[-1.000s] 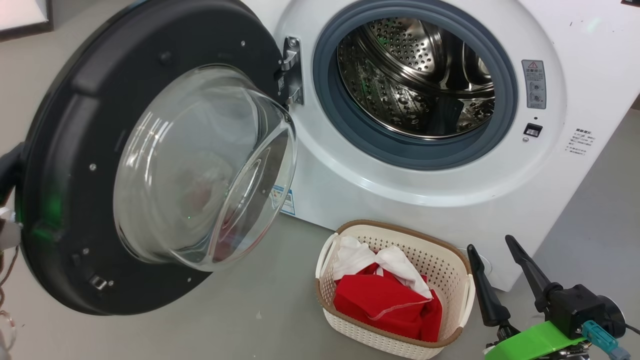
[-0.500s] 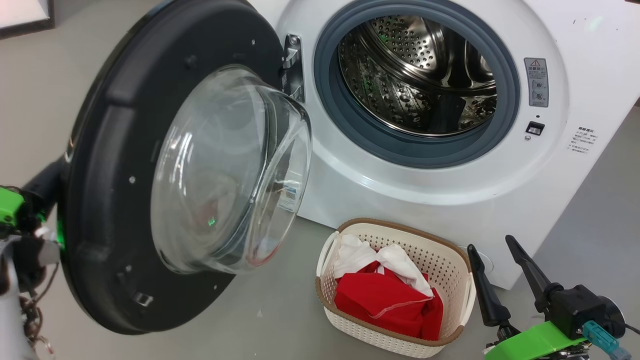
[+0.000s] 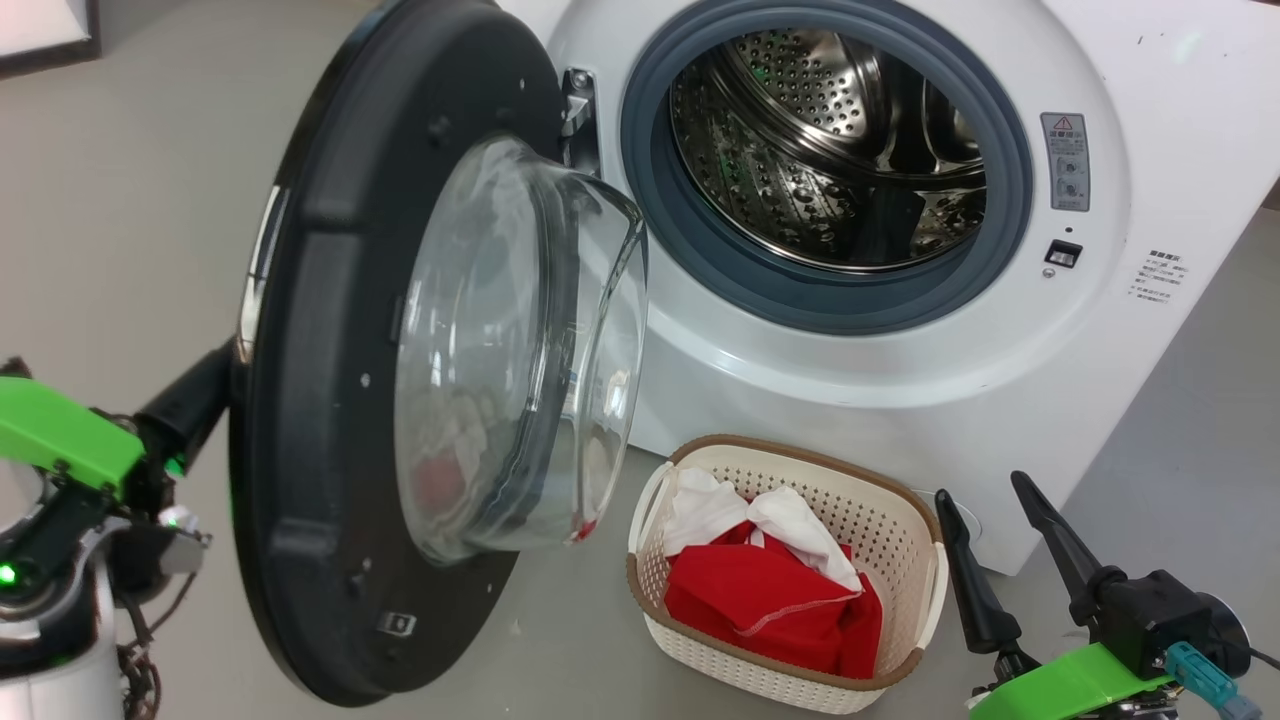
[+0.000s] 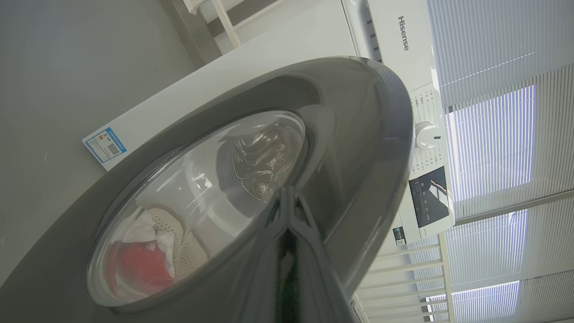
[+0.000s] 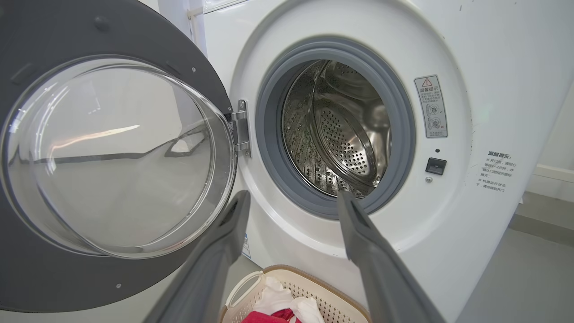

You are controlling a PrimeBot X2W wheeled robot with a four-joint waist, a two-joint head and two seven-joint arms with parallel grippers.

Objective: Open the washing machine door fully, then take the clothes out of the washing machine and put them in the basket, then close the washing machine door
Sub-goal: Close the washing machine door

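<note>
The washing machine door (image 3: 330,400) stands half swung from the white washing machine (image 3: 800,360), its glass bowl (image 3: 520,350) facing the opening. My left gripper (image 4: 287,202) is shut, with its tips pressed on the door's glossy outer rim (image 4: 350,134). In the head view the left gripper (image 3: 205,385) reaches behind the door's left edge. The drum (image 3: 830,150) shows bare perforated steel. The clothes (image 3: 770,600), red with a white piece on top, lie in the basket (image 3: 800,462) on the floor under the opening. My right gripper (image 3: 980,488) hangs open and empty right of the basket, and it (image 5: 293,197) faces the drum.
Grey floor lies left of the door and right of the machine. A framed white board (image 3: 40,30) is at the far upper left. The left wrist view shows the control panel with its dial (image 4: 426,134) and window blinds (image 4: 506,134) behind.
The door has swung towards the machine, from wide open to about half shut. My left gripper has followed it to the right, behind its outer face. The right arm has stayed still.
</note>
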